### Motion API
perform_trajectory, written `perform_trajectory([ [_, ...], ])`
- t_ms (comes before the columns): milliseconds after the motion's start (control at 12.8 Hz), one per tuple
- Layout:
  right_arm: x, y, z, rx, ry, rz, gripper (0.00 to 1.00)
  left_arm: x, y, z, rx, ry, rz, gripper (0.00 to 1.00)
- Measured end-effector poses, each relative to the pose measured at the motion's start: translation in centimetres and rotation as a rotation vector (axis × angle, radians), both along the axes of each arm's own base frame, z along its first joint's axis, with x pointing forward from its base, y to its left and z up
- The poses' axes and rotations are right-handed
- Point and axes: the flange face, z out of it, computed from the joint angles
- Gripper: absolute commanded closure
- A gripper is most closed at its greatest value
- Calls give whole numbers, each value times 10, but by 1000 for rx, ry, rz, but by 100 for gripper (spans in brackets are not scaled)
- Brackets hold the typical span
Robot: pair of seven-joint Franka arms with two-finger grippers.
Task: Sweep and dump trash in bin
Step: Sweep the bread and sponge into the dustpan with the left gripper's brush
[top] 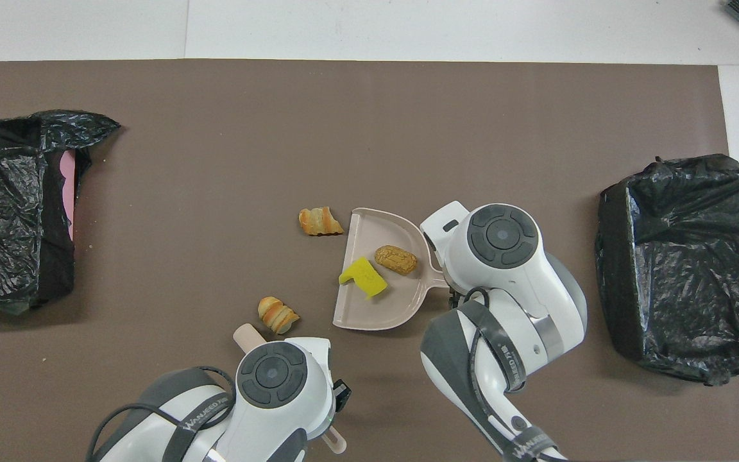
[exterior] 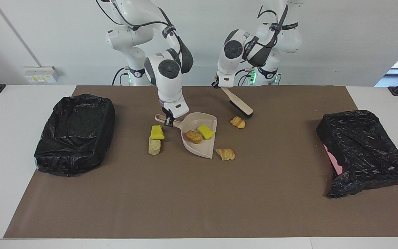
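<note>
While the sweeping is only partly done, the places are read off a clock laid on the mat (top: 408, 128), centred on the dustpan (exterior: 202, 149), with twelve pointing away from the robots.

Nearest the robots, the brush (exterior: 240, 105) is held by its handle in the clenched left gripper (exterior: 218, 86), and it is slanted down toward eight o'clock. Its bristles seem to hang just above the mat, though contact cannot be settled. Just beside the bristles a croissant piece (exterior: 237, 121) is left unswept, apart from the pan's open edge.

At about four o'clock the dustpan's handle is clamped by the right gripper (exterior: 169, 121), and the pan is kept flat on the mat. Two scraps are already gathered in it: a bread lump (exterior: 194, 137) and a yellow sponge chunk (exterior: 206, 131), side by side near the open edge.

At three o'clock, outside the pan and beside its closed wall, a second sponge chunk (exterior: 157, 132) and a tan scrap (exterior: 154, 146) are seen touching each other; they are hidden under the arm from above. At eleven o'clock a second croissant piece (exterior: 225, 154) lies just beside the pan's corner.

Well apart, at nine o'clock, the pink bin (exterior: 365, 152) in its black bag is found tipped on its side, and at three o'clock the upright bin (exterior: 74, 133) is found. Nothing is seen dumped in either. By this reading, four scraps are yet to be swept and the dumping is not yet begun.
</note>
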Motion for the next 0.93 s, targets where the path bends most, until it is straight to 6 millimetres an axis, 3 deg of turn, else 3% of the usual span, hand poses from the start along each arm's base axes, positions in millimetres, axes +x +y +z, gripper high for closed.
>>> perform_trajectory([
  [156,0,0,0,0,0,0,100,15,-6,-4,-67,-67,12,100],
  [312,0,0,0,0,1,0,100,22,-10,-3,-141,-127,-103,100],
  [623,0,0,0,0,1,0,100,8,-35,7,-274,-196,-478,100],
  [935,0,0,0,0,1,0,100,9,-60,27,-326,-234,-568,100],
])
